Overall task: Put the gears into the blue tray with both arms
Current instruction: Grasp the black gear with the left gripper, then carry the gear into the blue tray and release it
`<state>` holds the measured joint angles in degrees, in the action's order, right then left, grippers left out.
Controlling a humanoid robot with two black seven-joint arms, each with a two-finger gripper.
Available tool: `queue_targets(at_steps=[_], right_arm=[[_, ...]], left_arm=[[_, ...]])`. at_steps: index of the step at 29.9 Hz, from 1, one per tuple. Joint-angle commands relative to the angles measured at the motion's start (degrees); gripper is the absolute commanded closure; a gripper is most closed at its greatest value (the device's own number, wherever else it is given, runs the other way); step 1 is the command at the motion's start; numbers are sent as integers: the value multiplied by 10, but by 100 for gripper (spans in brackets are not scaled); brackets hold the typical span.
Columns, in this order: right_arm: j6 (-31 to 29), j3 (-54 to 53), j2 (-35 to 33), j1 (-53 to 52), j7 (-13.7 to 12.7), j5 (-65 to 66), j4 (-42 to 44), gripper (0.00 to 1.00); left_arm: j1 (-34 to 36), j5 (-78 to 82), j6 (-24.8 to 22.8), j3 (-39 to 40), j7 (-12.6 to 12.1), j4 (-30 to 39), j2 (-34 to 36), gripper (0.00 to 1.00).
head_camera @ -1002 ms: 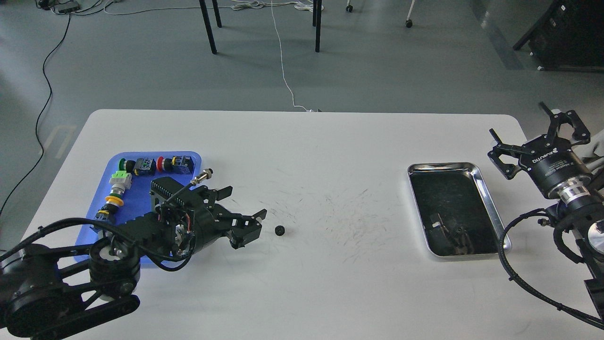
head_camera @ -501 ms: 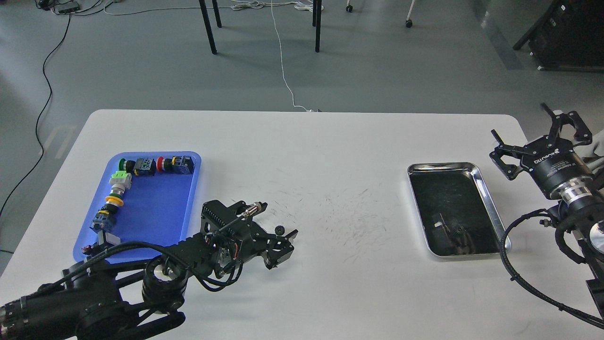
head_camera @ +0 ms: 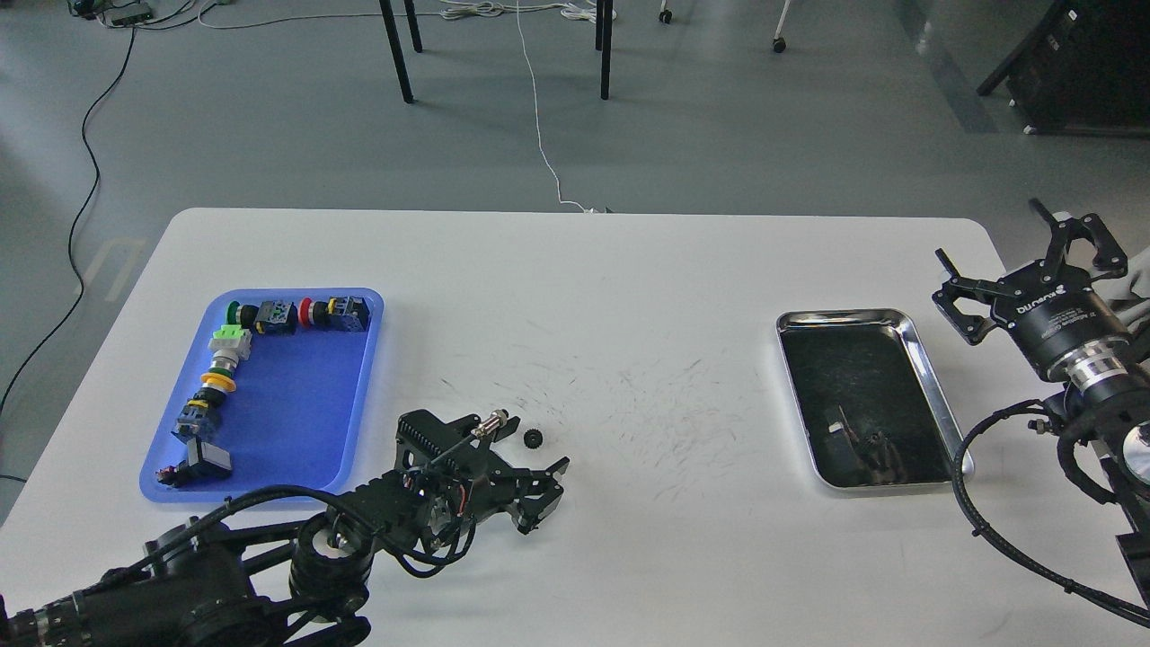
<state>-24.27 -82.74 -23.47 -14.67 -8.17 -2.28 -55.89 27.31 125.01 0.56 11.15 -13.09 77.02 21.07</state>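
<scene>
One small black gear point(head_camera: 532, 438) lies on the white table, right of the blue tray point(head_camera: 301, 395). My left gripper point(head_camera: 544, 494) rests low over the table at that gear. It is open and the gear sits between its fingertips. My right gripper point(head_camera: 986, 231) is open and empty, raised at the table's right edge beside the silver tray point(head_camera: 909, 320). No gear shows in that tray, only reflections on its dark bottom.
Several colourful push-button switches point(head_camera: 269, 316) line the blue tray's back and left sides. Scuff marks cover the table's middle. Chair legs and cables are on the floor beyond the far edge.
My left arm swung right, off the blue tray, to the gear, then dropped slightly toward the table's front. The gear stayed put. The right arm barely moved.
</scene>
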Motion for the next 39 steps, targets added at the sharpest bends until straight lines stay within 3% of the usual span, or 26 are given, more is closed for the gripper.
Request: queue_targets(at_steps=[1,4,6,8,12,20,25,30,34,39], right_arm=[[-1,2,0,1,0,0,-1,1],[-2,4,0,1,0,0,-1,1],[-2,4,0,2,0,-1,-1,1],[-2,3,0,4,0,0,-1,1],[-2,3,0,8,0,-1,-2,1],[-2,2,-1,8,-1,-1,-3,1],[-2,5,-2,8,-1,-1,-5,1],[-2,8,-1,8,-1,-1,-7,1],[-1,9,-2,7,-1,-1,-6,1],[-2,10,-3,6,-1,0,-4,1]], left_arm=[[0,0,0,1,-2,0,2,36],[-1,0,0,1,-4,0,4,52],[-1,0,-1,1,-3,1,6,56],[-1,0,0,1,-4,1,6,72],[-8,0,0,3,-6,2,12,88],[9,0,-2,46,-6,58,73,91],[46,-49,-1,90,-2,127,197,91],[35,-157,38,102,3,129,315,90],[-1,-236,97,94,6,83,325,89],[-20,-242,107,95,20,35,294,89]])
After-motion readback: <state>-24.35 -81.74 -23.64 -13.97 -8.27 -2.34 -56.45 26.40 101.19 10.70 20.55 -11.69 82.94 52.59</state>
